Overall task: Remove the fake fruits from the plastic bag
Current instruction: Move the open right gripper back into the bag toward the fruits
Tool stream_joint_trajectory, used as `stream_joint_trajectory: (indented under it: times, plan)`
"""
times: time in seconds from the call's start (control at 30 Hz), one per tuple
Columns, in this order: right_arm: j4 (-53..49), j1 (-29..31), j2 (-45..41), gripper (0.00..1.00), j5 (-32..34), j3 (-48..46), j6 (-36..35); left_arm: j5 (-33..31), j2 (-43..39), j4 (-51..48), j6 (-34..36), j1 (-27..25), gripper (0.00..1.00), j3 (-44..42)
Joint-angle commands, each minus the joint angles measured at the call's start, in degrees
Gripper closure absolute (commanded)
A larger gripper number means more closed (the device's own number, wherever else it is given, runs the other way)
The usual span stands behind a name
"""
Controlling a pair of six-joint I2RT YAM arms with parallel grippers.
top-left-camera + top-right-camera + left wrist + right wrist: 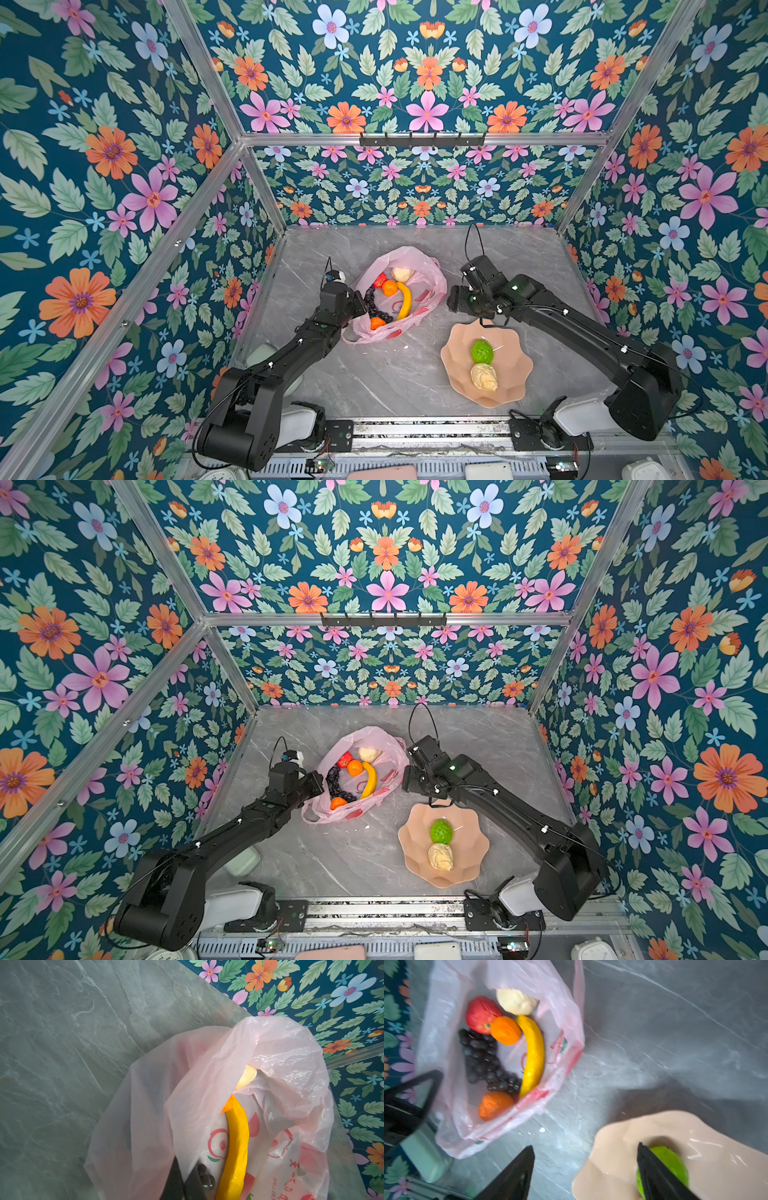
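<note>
Plastic bag [417, 255]: open, mid tabletop [395, 374], fake fruits [405, 300] inside
Tabletop: grey veined marble
Room: floral wallpaper walls [415, 187], aluminium frame [291, 139]
Left tool [184, 1169]: pressed together, pinching bag rim
Right tool [585, 1146]: spread, over plate [515, 365] rim

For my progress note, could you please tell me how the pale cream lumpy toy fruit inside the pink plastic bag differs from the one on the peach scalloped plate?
The bagged cream lump lies inside the pink plastic bag, not yet taken out; the plated cream lump rests on the peach scalloped plate. The bagged one sits by the yellow banana; the plated one beside the bumpy green fruit. Both are pale, lumpy and unheld.
</note>
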Motion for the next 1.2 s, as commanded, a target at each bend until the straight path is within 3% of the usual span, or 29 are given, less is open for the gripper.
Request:
stream_joint_trajectory:
  times: [0.0, 0.37, 0.67, 0.9, 1.17]
  plan:
    - [8.11, 1.06, 3.52, 0.21, -0.39, 3.75, 3.73, -0.08, -0.1, -0.87, -0.66, -0.56, 1.0, 0.95]
    - [18.34, 1.7, 20.26, 0.3, -3.25, 13.56, 10.3, -1.62, -2.67, -2.28, -1.14, -2.54, 1.0, 1.02]
    - [16.96, 0.38, 34.55, 0.37, -4.92, 23.78, 13.74, -2.04, -4.93, -3.14, -1.62, -3.34, 1.0, 0.58]
    - [20.58, -1.06, 39.94, 0.37, -5.97, 25.82, 16.31, -1.99, -6.17, -4.03, -1.79, -3.44, 1.0, 0.2]
    - [15.67, -1.42, 47.23, 0.36, -5.58, 35.1, 17.19, -1.97, -6.36, -4.38, -1.89, -3.76, 1.0, -0.02]
